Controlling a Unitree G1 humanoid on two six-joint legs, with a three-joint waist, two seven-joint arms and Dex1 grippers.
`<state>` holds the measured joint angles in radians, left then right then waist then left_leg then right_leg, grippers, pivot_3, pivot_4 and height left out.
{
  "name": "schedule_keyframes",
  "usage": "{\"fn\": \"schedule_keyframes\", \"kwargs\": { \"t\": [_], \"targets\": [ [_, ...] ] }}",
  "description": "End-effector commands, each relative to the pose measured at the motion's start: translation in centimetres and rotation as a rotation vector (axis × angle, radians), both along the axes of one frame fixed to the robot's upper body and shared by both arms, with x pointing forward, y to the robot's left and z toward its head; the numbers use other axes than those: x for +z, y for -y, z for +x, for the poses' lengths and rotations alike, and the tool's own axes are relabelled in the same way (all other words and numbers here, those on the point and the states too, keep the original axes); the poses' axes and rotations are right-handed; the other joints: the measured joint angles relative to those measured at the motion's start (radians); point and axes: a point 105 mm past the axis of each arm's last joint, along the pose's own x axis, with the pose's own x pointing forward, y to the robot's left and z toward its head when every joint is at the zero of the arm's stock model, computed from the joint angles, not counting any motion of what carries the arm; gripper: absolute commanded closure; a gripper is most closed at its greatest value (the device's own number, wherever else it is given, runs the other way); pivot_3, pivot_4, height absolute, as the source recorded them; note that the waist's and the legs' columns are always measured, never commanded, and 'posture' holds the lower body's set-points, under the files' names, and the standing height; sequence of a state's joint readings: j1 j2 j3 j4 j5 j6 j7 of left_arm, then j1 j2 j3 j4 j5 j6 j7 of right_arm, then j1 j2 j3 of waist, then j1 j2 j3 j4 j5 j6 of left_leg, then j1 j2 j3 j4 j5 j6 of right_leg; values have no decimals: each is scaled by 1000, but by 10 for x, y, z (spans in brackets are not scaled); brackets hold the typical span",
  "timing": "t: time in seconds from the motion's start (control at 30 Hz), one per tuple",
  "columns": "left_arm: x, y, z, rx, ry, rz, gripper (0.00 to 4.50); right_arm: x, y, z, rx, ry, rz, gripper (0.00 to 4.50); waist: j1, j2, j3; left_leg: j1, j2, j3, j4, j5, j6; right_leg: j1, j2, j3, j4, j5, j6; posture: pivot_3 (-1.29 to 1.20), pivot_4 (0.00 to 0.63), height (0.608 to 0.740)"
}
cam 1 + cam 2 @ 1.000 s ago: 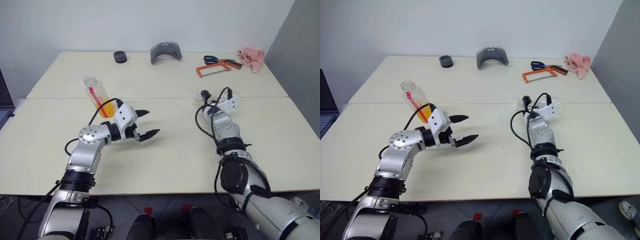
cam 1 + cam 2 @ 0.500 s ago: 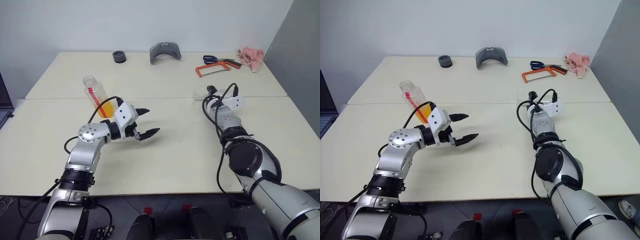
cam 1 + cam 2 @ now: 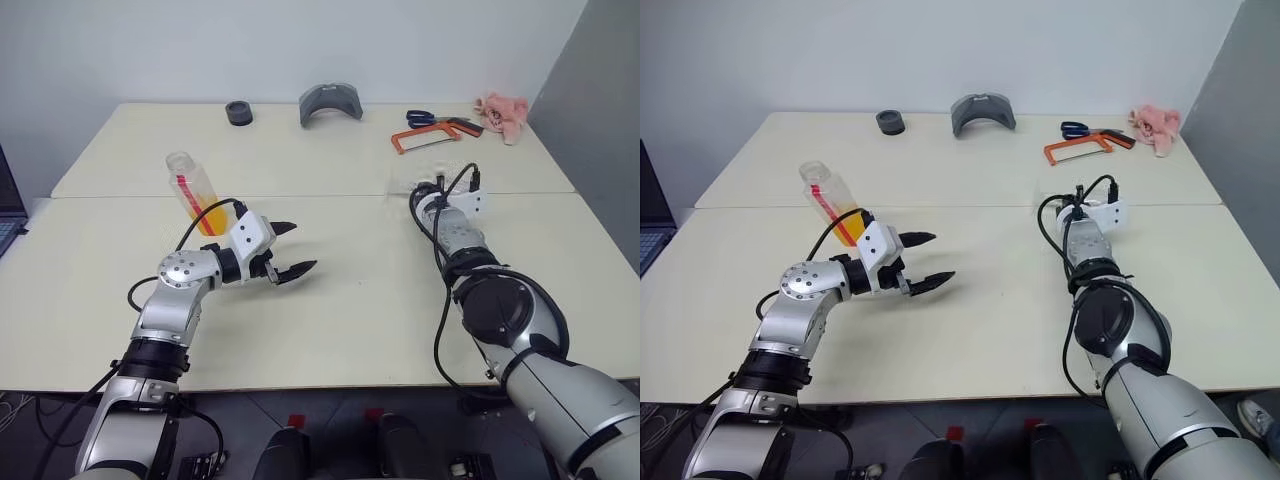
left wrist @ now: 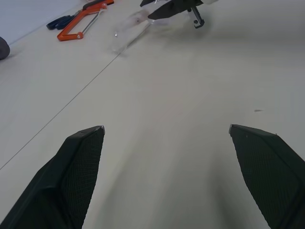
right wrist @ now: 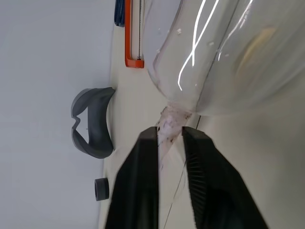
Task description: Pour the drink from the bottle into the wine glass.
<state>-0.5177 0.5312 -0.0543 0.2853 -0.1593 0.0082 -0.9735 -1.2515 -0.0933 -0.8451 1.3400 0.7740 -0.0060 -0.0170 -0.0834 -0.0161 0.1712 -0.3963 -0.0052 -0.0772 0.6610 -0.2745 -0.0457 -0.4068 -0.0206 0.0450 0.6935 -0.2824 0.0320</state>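
Right now the right gripper (image 5: 170, 138) is closing on the stem of the glass (image 5: 224, 52), which lies on its side on the table (image 3: 360, 300) over by the right arm. Its bowl shows large in the right wrist view, the two fingers closing just under it. I judge the step in hand to be standing the glass upright: lift a little first, then turn the wrist slowly so the foot comes down flat, and keep the pinch firm, since a thin stem may slip or twist. The bottle (image 3: 195, 193) stands well apart, just behind the left arm, capless, with the drink (image 3: 210, 217) low in it. The left gripper (image 3: 290, 250) hangs released and empty above the table. From the head views the glass is barely visible behind the right wrist; the left wrist view shows it lying flat near the hacksaw (image 4: 82, 26)
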Motion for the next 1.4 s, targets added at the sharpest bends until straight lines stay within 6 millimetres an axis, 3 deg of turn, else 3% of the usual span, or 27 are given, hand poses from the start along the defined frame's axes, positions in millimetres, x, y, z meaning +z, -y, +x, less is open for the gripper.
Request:
{"fn": "schedule_keyframes", "kwargs": {
  "t": [0.03, 0.3, 0.47, 0.6, 0.7, 0.9, 0.97, 1.07, 1.4],
  "targets": [
    [2, 4, -2, -19, 27, 0, 0, 6, 0, 1, 5, 10, -22, 4486, 0, 0, 0, 0, 0, 0, 0, 0, 0, 0, 0, 0, 0, 0, 0, 0, 150, 740],
    [0, 10, 0, -36, 22, -8, 0, -3, 9, -1, -2, 4, -48, 4486, 0, 0, 0, 0, 0, 0, 0, 0, 0, 0, 0, 0, 0, 0, 0, 0, 150, 740],
    [0, 13, 0, -36, 14, -33, 0, 21, -21, -1, 159, 194, -191, 4486, 0, 0, 0, 0, 0, 0, 0, 0, 0, 0, 0, 0, 0, 0, 0, 0, 150, 740],
    [-2, 11, 0, -24, 11, -38, 0, 31, -45, -20, 258, 329, -225, 4486, 0, 0, 0, 0, 2, -3, 0, 0, 0, 0, 0, -1, 1, 0, 0, 0, 150, 740],
    [-2, 11, 0, -21, 10, -42, 0, 35, -51, -45, 266, 366, -154, 3931, 3, 2, 1, -1, 3, -6, 0, 0, 0, -1, 0, -1, 2, 0, 0, 0, 150, 740],
    [1, 7, 2, -4, 16, -52, 0, 43, -49, -86, 274, 415, -196, 1858, 24, 3, 2, -3, 0, -5, 2, 0, 0, -3, -3, 0, 2, 0, 0, 0, 150, 740],
    [1, 4, 2, 6, 16, -54, 0, 46, -45, -95, 269, 432, -346, 1162, 21, 3, 2, -2, 0, -4, 1, 0, 0, -3, -1, 0, 2, 0, 0, 0, 150, 740],
    [0, 0, 1, 22, 13, -56, 0, 46, -44, -108, 282, 462, -735, 113, 20, 4, 2, -2, 0, -5, 0, 0, 0, -4, 1, 0, 2, 0, 0, 0, 150, 740],
    [-1, -2, 0, 32, 17, -51, 0, 45, -47, -118, 302, 504, -959, 25, 24, 3, 2, -2, -1, -4, 1, 0, 0, -3, 1, 0, 2, 0, 0, 0, 150, 740]
  ]
}}
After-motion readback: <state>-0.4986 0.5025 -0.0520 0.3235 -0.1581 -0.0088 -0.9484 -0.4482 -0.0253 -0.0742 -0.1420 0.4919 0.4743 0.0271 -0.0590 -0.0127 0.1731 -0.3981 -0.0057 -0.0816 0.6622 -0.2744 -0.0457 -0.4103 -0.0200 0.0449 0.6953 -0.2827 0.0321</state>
